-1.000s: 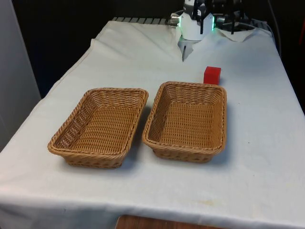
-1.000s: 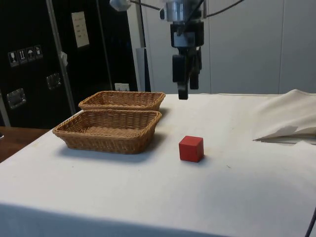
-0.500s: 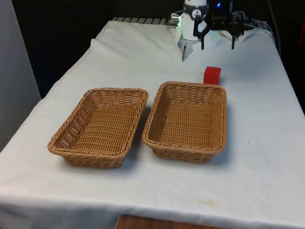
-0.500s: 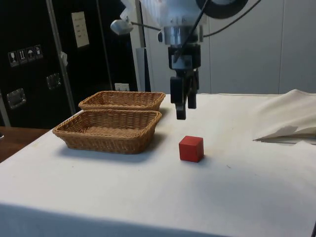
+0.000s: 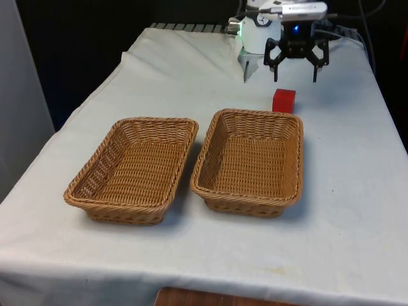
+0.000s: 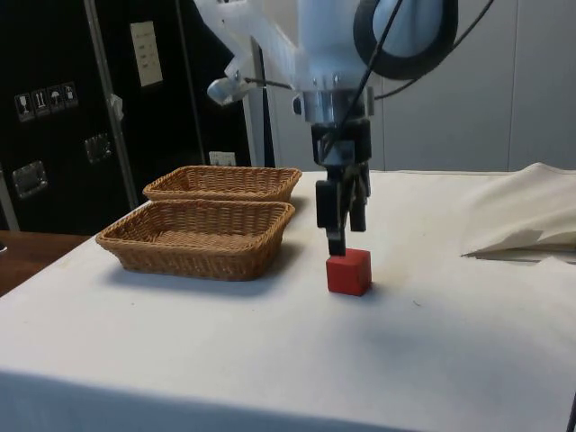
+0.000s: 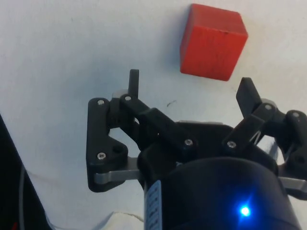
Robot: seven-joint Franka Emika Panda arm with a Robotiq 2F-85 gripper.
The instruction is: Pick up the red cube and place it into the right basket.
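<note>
The red cube (image 5: 284, 101) sits on the white cloth just beyond the far rim of the right wicker basket (image 5: 205, 150), which stands beside the left basket (image 5: 102, 159). My gripper (image 5: 295, 78) hangs open a little above the cube, slightly behind it and towards the front view's right. From the side, the gripper (image 6: 345, 238) has its tips just over the top of the cube (image 6: 348, 272), next to the near basket (image 6: 193, 256). In the wrist view the cube (image 7: 212, 42) lies just ahead of the spread fingers (image 7: 134, 81), not between them.
A second basket (image 6: 220, 192) lies behind the near one in the side view. A raised fold of cloth (image 6: 531, 225) lies at the robot's end of the table. Bare cloth surrounds the cube towards the front view's right.
The gripper has come down from high above the table to just over the cube. The cube and baskets have not moved.
</note>
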